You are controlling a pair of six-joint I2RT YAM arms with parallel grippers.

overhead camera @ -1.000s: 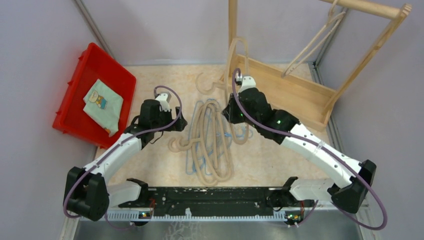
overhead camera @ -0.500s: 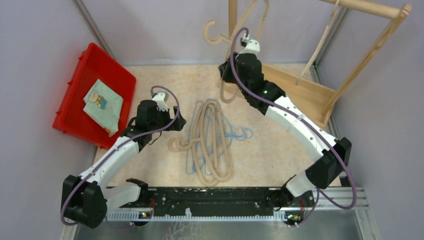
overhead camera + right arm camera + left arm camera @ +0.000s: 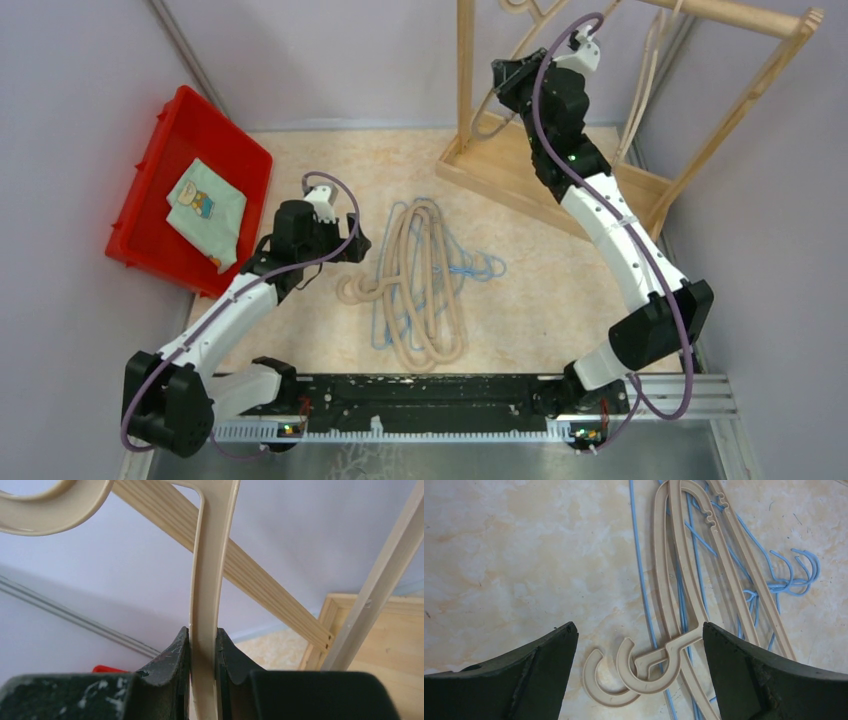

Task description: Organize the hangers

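Note:
A pile of beige hangers lies mid-table over thin light-blue wire hangers. My left gripper is open and empty just left of the pile. In the left wrist view it hovers over two beige hooks, with the blue wire hooks to the right. My right gripper is raised by the wooden rack and shut on a beige hanger. In the right wrist view it clamps that hanger's sloping arm, hook at top left. Another beige hanger hangs from the rack's top rail.
A red bin with a folded printed cloth sits at the left. The rack's wooden base tray fills the back right corner. A slanted rack bar crosses behind the held hanger. Grey walls close the back and sides.
My right arm has carried the beige hanger higher and toward the back, to the rack's upper part. The left arm has barely moved.

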